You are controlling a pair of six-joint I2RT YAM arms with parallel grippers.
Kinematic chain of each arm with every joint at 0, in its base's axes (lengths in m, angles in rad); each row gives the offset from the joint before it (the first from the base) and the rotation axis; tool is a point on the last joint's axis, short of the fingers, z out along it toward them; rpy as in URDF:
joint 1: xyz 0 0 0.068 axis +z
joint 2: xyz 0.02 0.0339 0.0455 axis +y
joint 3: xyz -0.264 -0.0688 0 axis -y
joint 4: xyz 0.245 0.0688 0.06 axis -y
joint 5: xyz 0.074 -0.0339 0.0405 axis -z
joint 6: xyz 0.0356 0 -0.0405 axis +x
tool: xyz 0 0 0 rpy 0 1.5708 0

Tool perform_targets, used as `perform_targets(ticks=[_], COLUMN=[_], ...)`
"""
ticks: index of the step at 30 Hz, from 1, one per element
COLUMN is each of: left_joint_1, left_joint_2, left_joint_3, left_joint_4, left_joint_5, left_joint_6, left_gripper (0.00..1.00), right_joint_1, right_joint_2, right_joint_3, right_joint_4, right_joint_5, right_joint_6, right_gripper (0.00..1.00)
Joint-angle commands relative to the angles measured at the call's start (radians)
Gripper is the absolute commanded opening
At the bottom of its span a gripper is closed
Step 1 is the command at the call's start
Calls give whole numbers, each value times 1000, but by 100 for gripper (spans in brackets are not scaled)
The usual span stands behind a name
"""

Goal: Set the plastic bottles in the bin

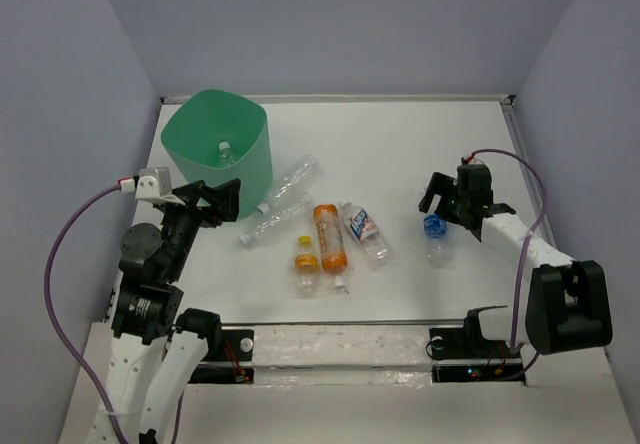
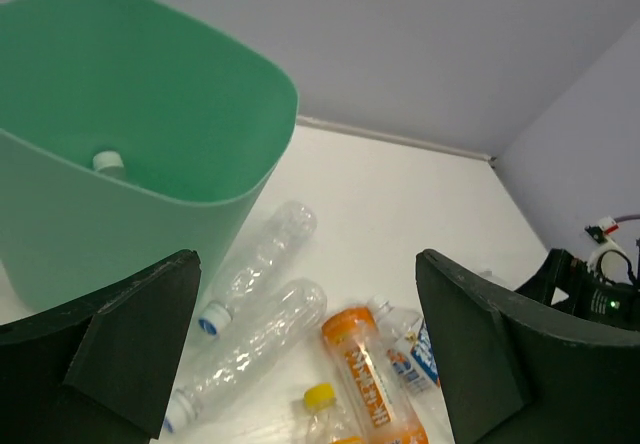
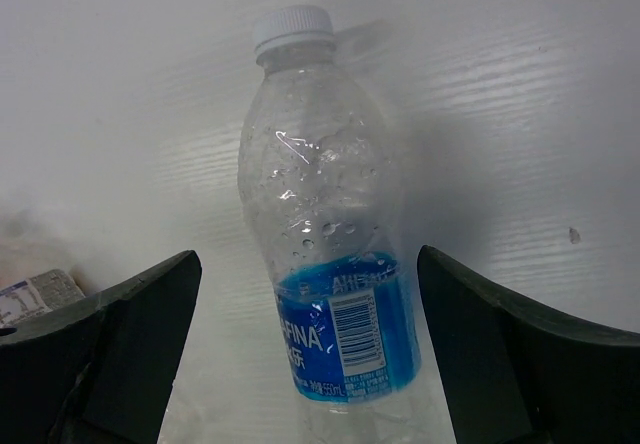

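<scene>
The mint-green bin [image 1: 215, 144] stands at the back left with one clear bottle [image 1: 226, 150] inside; its white cap also shows in the left wrist view [image 2: 107, 161]. My left gripper [image 1: 222, 202] is open and empty beside the bin's near right wall [image 2: 120, 234]. Two clear bottles [image 1: 290, 182] [image 1: 272, 219], an orange bottle [image 1: 330, 236], a short yellow-capped bottle [image 1: 305, 262] and a red-white labelled bottle [image 1: 363, 232] lie mid-table. My right gripper [image 1: 447, 209] is open, low over a blue-labelled clear bottle [image 3: 330, 264], one finger on each side, not touching.
Grey walls enclose the white table [image 1: 400, 144] on the left, back and right. The right wall is close behind the right arm [image 1: 530, 254]. The bin takes up the back left corner.
</scene>
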Motion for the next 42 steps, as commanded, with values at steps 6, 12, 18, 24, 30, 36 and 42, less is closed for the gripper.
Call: perform_targets(ticks=[6, 12, 18, 24, 30, 36, 42], left_joint_1=[-16, -93, -145, -191, -226, -245, -257], left_joint_2=[-204, -261, -279, -310, -316, -310, -298], left_joint_3=[21, -30, -71, -76, -71, -64, -38], left_joint_4=[-199, -154, -123, -134, -142, -157, -154], left_joint_5=[-8, -43, -84, -127, -155, -198, -313], left_joint_6=[-31, -31, -19, -24, -25, -31, -44], left_gripper=[99, 99, 99, 99, 99, 99, 99], right_joint_1=[37, 37, 37, 57, 91, 341, 624], right_joint_2=[162, 199, 242, 376, 338, 193, 359], right_joint_3=[128, 186, 275, 307, 355, 587, 1012], right_joint_4=[-54, -109, -196, -236, -230, -250, -128], right_joint_5=[-61, 25, 83, 65, 135, 223, 238], right_joint_6=[-34, -72, -129, -137, -118, -115, -198], right_gripper=[89, 53, 69, 72, 51, 47, 47])
